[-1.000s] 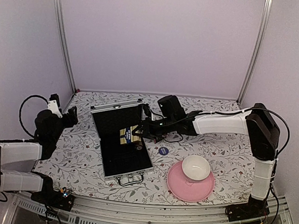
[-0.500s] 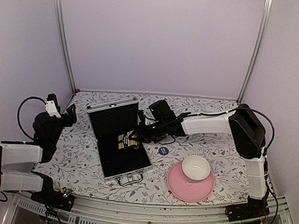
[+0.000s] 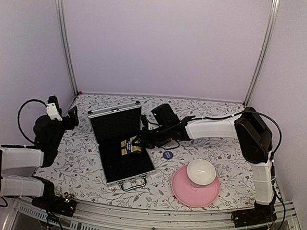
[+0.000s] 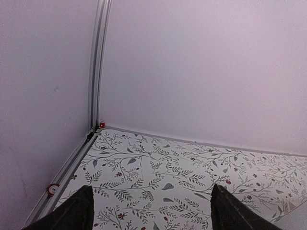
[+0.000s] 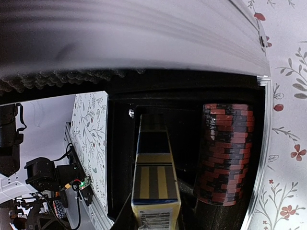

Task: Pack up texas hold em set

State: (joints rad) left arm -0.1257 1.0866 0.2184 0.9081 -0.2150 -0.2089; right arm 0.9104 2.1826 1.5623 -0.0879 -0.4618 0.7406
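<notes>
From above, the flowered worktop (image 3: pixel 83 163) carries the silver briefcase (image 3: pixel 127 165) open left of centre, the right gripper (image 3: pixel 138 138) reaching inside and the blue disc (image 3: pixel 167 155) near its right edge. The left wrist view shows the left gripper (image 4: pixel 153 213) spread wide near the rear left corner. In the right wrist view the jaws sit narrow on the gold-and-dark card box (image 5: pixel 154 187) inside the case, with the dark red chip stack (image 5: pixel 223 153) just beside it.

**Posture of the two arms and their grippers**

Left arm (image 3: pixel 20 159): folded, with the elbow low and behind its gripper. The left gripper (image 3: pixel 73 115) is raised, its fingers (image 4: pixel 72 212) spread wide apart. Right arm (image 3: pixel 220 128): upper link upright, forearm stretched level behind the right gripper (image 3: pixel 143 137), wrist angled downward just behind it. The right fingers are nearly closed, gripping the gold-and-dark card box inside the case.
</notes>
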